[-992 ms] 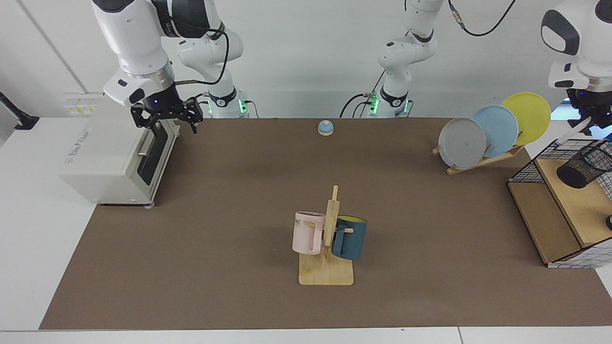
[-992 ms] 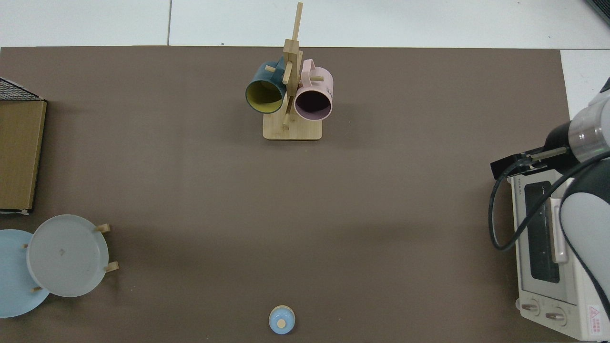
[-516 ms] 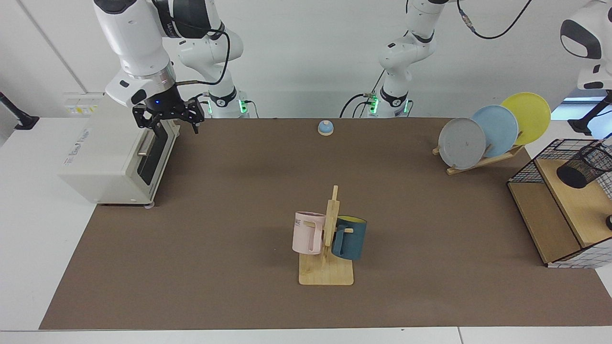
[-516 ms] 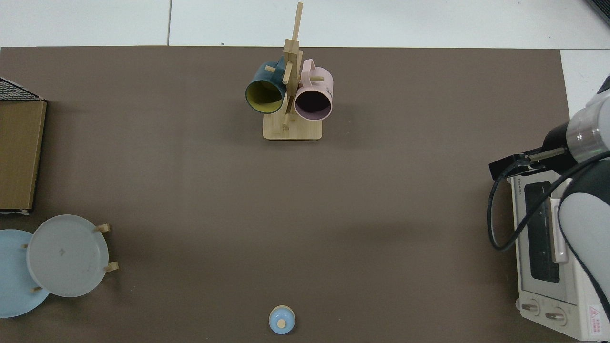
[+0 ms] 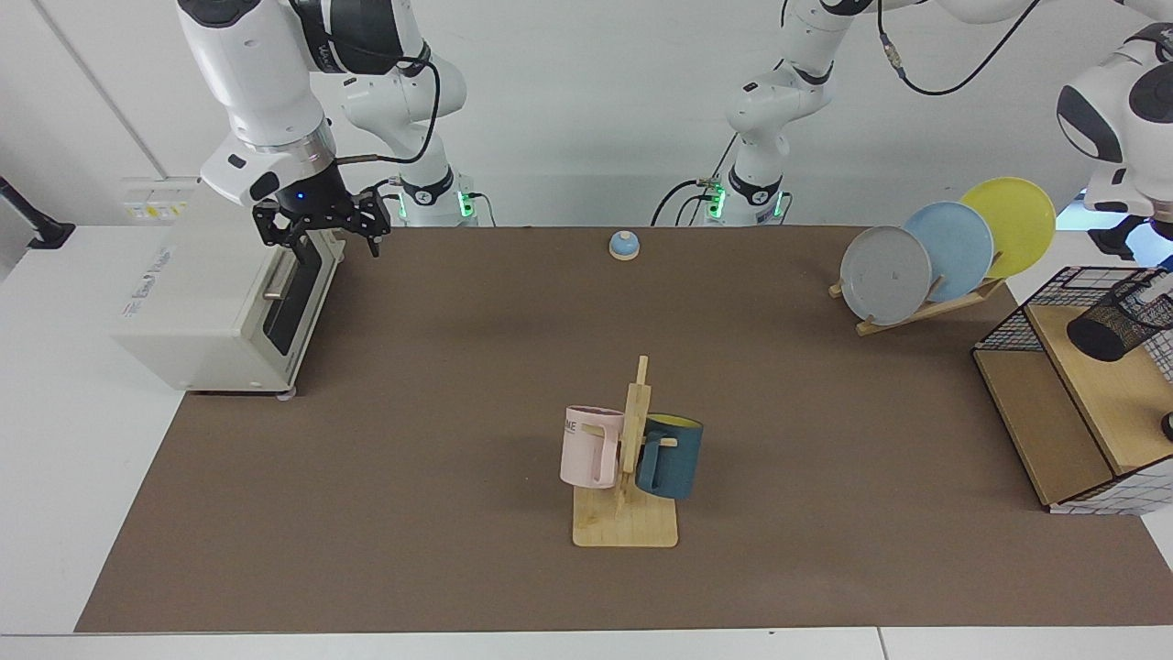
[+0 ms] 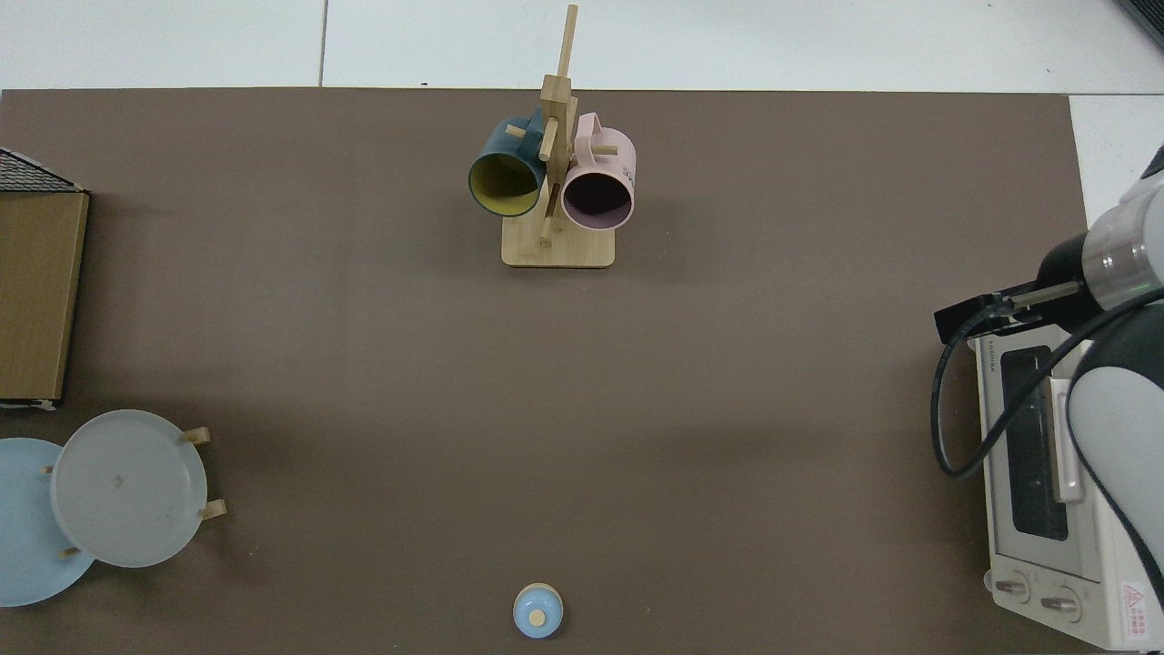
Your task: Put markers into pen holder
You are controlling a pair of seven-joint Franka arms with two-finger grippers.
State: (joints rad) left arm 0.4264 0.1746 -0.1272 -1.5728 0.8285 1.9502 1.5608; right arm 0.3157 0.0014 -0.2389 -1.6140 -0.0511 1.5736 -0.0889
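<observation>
The pen holder (image 5: 1113, 325), a black wire-mesh cup, stands on the upper wooden shelf of the wire basket (image 5: 1008, 321) at the far right of the facing view. A slim pale piece (image 5: 1157, 286) lies at the cup's mouth by the picture's edge; it looks like the marker's barrel, but little of it shows. Just above, only the dark wrist end of my left gripper (image 5: 1113, 240) is in view, cut off by the edge. My right gripper (image 5: 316, 236) hangs open and empty over the toaster oven (image 5: 211, 293), and shows in the top view as the right gripper (image 6: 964, 320).
A wooden mug tree (image 5: 628, 477) with a pink and a dark blue mug stands mid-table near the front. A plate rack (image 5: 926, 275) with three plates sits beside the basket. A small blue bell (image 5: 624, 245) is at the back edge.
A second ago the left gripper held the marker just above the pen holder. The left arm then moved sideways, and the marker no longer shows in the gripper. The right arm barely moved.
</observation>
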